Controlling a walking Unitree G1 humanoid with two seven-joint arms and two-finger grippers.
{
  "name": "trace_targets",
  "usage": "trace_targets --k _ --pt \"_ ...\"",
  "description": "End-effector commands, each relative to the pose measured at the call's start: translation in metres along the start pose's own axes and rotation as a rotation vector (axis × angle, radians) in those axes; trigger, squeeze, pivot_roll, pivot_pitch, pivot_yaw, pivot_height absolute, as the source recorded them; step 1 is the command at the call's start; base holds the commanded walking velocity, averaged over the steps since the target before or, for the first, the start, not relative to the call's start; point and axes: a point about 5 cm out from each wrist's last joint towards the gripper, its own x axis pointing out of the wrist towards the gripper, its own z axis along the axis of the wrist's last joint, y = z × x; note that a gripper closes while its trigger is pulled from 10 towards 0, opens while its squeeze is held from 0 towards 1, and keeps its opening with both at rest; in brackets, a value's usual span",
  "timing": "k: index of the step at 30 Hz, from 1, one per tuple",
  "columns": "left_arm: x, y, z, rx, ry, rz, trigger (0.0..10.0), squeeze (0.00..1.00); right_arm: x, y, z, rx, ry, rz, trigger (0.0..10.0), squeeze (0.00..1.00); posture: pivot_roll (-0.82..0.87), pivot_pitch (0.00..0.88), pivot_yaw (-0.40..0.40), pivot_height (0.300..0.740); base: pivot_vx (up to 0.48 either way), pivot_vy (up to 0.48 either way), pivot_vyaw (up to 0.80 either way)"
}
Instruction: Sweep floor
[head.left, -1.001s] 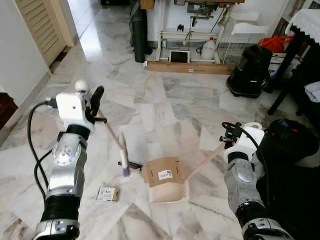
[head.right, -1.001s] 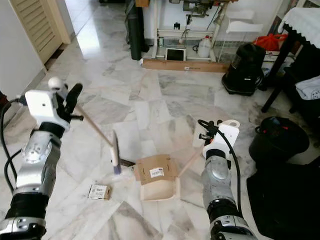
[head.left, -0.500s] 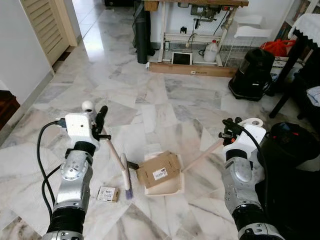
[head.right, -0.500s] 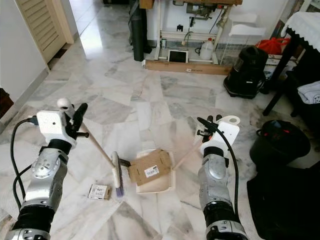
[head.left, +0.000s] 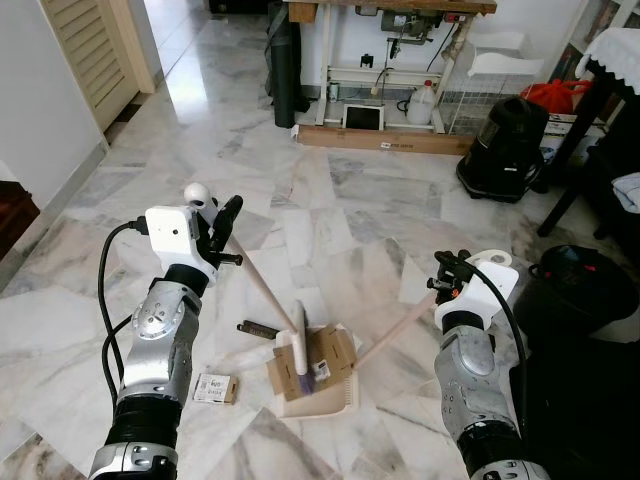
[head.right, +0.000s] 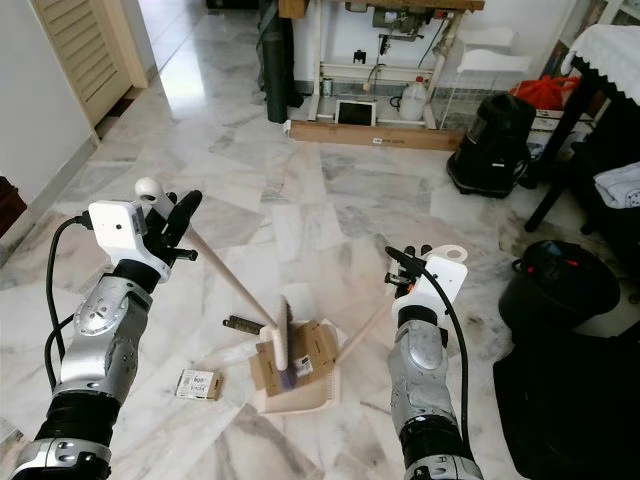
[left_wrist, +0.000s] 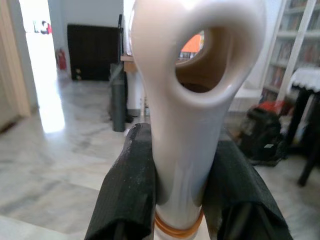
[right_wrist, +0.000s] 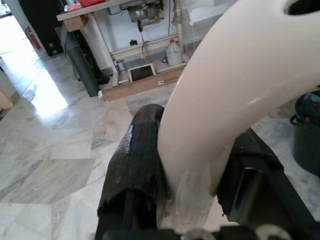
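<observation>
Marble floor (head.left: 330, 210) spreads toward a cluttered far wall. On it lies the dustpan (head.left: 318, 392), holding a flattened cardboard piece (head.left: 318, 362), with the brush (head.left: 298, 350) head resting on top. The brush's pale handle slants up into the left gripper (left_wrist: 180, 165), whose black fingers (left_wrist: 127, 185) clamp it (looped end just beyond the jaws). The right gripper (right_wrist: 192, 165) likewise grips the dustpan's handle. A small packet (head.left: 215, 388) and a dark stick (head.left: 258, 328) lie near the pan.
</observation>
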Motion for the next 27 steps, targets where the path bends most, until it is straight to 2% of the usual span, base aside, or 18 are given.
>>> trace_targets --k 1,5,9,13,14,15,17,22,27 --pt "0.002 0.004 0.015 0.056 -0.079 0.013 10.0 0.0 0.005 0.002 0.02 0.021 -0.083 0.005 10.0 0.0 0.02 0.0 -0.045 0.74 0.0 0.0 0.0" --pt "0.0 0.008 0.03 0.15 -0.152 0.042 10.0 0.0 0.005 0.0 0.019 0.019 -0.078 0.002 10.0 0.0 0.04 0.0 -0.056 0.74 0.0 0.0 0.0" --pt "0.002 0.004 0.044 0.203 -0.207 0.009 10.0 0.0 0.005 0.001 0.019 0.017 -0.075 0.004 10.0 0.0 0.05 0.0 -0.059 0.74 0.0 0.0 0.0" --pt "-0.001 -0.002 0.037 0.216 -0.18 -0.025 10.0 0.0 0.006 0.002 0.02 0.012 -0.079 0.006 10.0 0.0 0.05 0.0 -0.059 0.74 0.0 0.0 0.0" --pt "-0.003 -0.002 0.032 0.214 -0.165 -0.032 10.0 0.0 0.006 0.003 0.02 0.012 -0.08 0.006 10.0 0.0 0.05 0.0 -0.059 0.74 0.0 0.0 0.0" --pt "-0.01 -0.003 0.017 0.213 -0.121 -0.035 10.0 0.0 0.006 0.003 0.021 0.0 -0.086 0.012 10.0 0.0 0.04 0.0 -0.06 0.74 0.0 0.0 0.0" --pt "-0.015 -0.002 0.007 0.204 -0.087 -0.029 10.0 0.0 0.007 0.003 0.023 -0.013 -0.094 0.018 10.0 0.0 0.04 0.0 -0.06 0.74 0.0 0.0 0.0" --pt "-0.018 0.001 0.0 0.168 -0.058 0.02 10.0 0.0 0.008 0.0 0.027 -0.021 -0.11 0.009 10.0 0.0 0.04 0.0 -0.06 0.74 0.0 0.0 0.0" --pt "-0.018 -0.002 -0.004 0.159 -0.042 0.037 10.0 0.0 0.009 0.001 0.028 -0.015 -0.116 0.005 10.0 0.0 0.04 0.0 -0.056 0.74 0.0 0.0 0.48"
